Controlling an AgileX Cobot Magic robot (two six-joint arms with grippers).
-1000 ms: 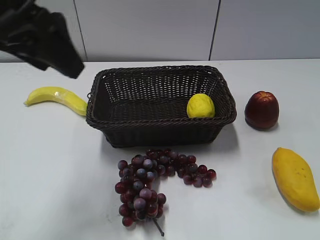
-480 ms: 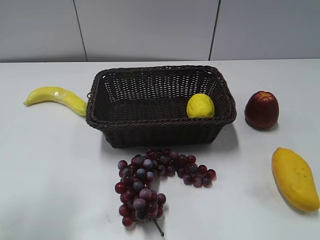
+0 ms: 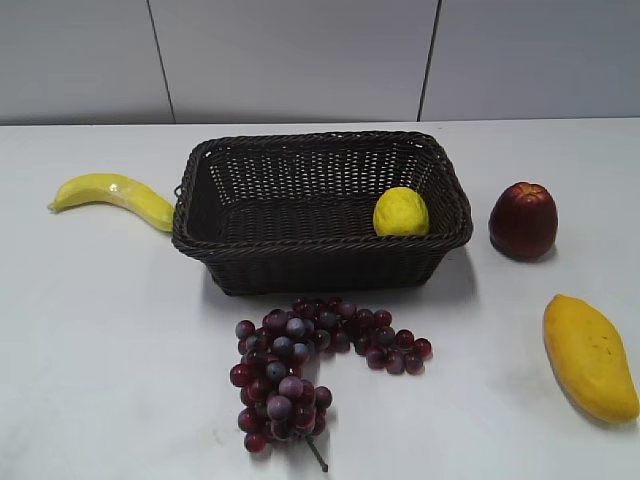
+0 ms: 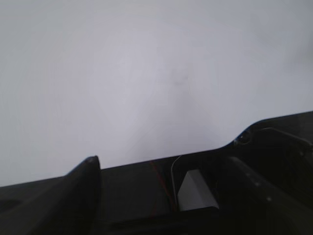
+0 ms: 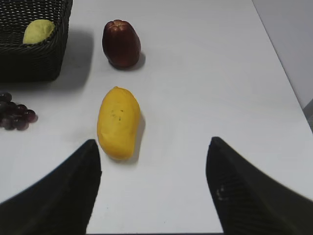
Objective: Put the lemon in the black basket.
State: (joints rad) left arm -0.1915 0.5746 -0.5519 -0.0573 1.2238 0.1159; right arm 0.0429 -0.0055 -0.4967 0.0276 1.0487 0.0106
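The lemon point(image 3: 401, 212) lies inside the black basket point(image 3: 320, 243), against its front right wall. It also shows in the right wrist view point(image 5: 38, 30), in the corner of the basket point(image 5: 29, 58). Neither gripper shows in the exterior view. My right gripper point(image 5: 154, 152) is open and empty, high over the table, with the mango just beyond its left finger. My left gripper point(image 4: 164, 161) is open and empty, facing a blank white surface with dark robot parts between its fingers.
A banana point(image 3: 112, 195) lies left of the basket. A bunch of dark grapes point(image 3: 300, 365) lies in front of it. A dark red fruit point(image 3: 522, 219) stands at the right, and a mango point(image 3: 590, 355) lies front right. The table's right edge point(image 5: 298, 105) is close.
One second ago my left arm hung at the upper left of the exterior view. It has since withdrawn out of that view. The lemon and the other fruit have not moved.
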